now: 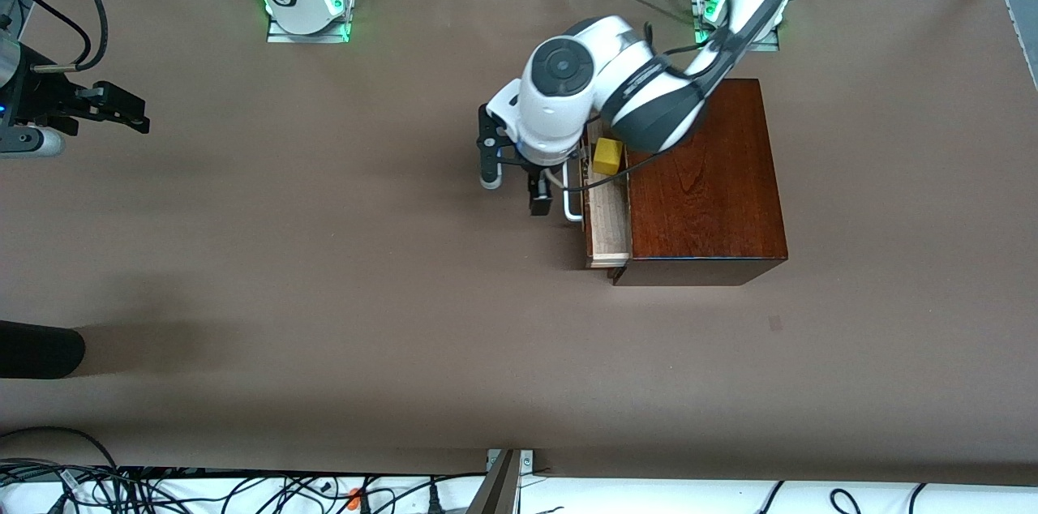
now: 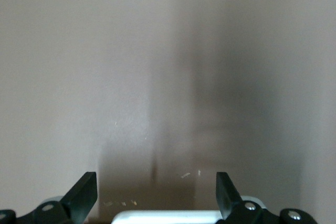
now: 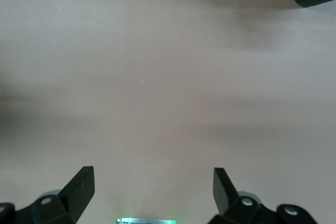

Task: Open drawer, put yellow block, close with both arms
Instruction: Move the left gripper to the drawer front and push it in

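The left gripper (image 1: 514,183), jaws apart, hangs just beside the drawer (image 1: 608,226) holding the yellow block (image 1: 607,156); the right gripper (image 1: 113,110) waits, jaws apart

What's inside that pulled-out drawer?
The drawer holds a yellow block on its pale wood floor. The left arm covers the part nearest the bases, so anything there is hidden.

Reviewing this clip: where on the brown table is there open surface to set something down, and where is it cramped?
Open: the brown table between the glossy reddish-brown wooden box and the right gripper, open at the right arm's end, plus the strip nearer the camera. Cramped: in front of the pale pulled-out drawer holding the small yellow block, where the open left gripper hangs by the white handle.
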